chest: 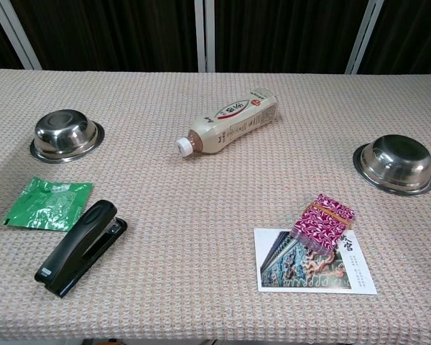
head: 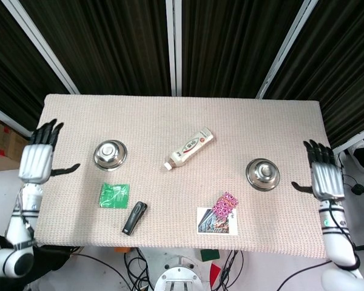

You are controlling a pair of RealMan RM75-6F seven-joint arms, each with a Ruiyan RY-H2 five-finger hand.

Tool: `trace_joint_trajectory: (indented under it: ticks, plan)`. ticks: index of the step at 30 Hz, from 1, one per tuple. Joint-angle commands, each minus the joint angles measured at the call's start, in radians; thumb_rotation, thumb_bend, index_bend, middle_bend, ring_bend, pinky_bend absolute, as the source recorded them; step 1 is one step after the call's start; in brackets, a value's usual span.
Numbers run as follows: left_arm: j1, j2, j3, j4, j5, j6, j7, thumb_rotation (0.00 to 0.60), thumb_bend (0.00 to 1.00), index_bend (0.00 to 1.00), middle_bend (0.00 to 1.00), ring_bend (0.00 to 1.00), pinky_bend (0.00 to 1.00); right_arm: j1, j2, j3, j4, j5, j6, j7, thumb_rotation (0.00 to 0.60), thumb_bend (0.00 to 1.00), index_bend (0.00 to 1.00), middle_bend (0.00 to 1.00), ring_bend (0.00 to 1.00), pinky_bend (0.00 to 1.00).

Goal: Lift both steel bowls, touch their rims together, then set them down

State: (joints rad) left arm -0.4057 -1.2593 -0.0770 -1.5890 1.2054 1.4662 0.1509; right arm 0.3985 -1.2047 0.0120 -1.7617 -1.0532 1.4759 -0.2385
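Two steel bowls rest upside down on the woven table cloth. One bowl (head: 110, 154) (chest: 67, 134) lies at the left, the other bowl (head: 263, 174) (chest: 397, 162) at the right. My left hand (head: 39, 159) hangs over the table's left edge, fingers spread, holding nothing. My right hand (head: 324, 177) is over the right edge, likewise spread and empty. Both hands are well apart from the bowls. The chest view shows neither hand.
A plastic bottle (head: 189, 147) (chest: 228, 121) lies on its side mid-table. A green packet (head: 114, 195) (chest: 49, 203) and a black stapler (head: 134, 217) (chest: 80, 247) sit front left. A postcard (head: 216, 220) (chest: 315, 261) with a magenta packet (head: 225, 204) (chest: 323, 221) on it lies front right.
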Motion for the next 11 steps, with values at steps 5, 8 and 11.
trace_joint_trajectory:
  ticks: [5, 8, 11]
  plan:
    - [0.217, -0.086, 0.140, -0.085, 0.122, 0.192, 0.115, 0.430, 0.00, 0.00, 0.02, 0.00, 0.08, -0.216, -0.065, -0.110, 0.062, -0.111, 0.136, -0.053, 0.600, 0.00, 0.00, 0.00, 0.00, 0.00]
    - [0.237, -0.063, 0.156, -0.110, 0.140, 0.188, 0.134, 0.429, 0.00, 0.00, 0.02, 0.00, 0.08, -0.231, -0.038, -0.122, 0.081, -0.141, 0.113, -0.039, 0.600, 0.00, 0.00, 0.00, 0.00, 0.00]
    - [0.250, -0.045, 0.166, -0.127, 0.160, 0.180, 0.149, 0.430, 0.00, 0.00, 0.02, 0.00, 0.08, -0.236, -0.027, -0.122, 0.096, -0.161, 0.083, -0.024, 0.600, 0.01, 0.00, 0.00, 0.00, 0.00]
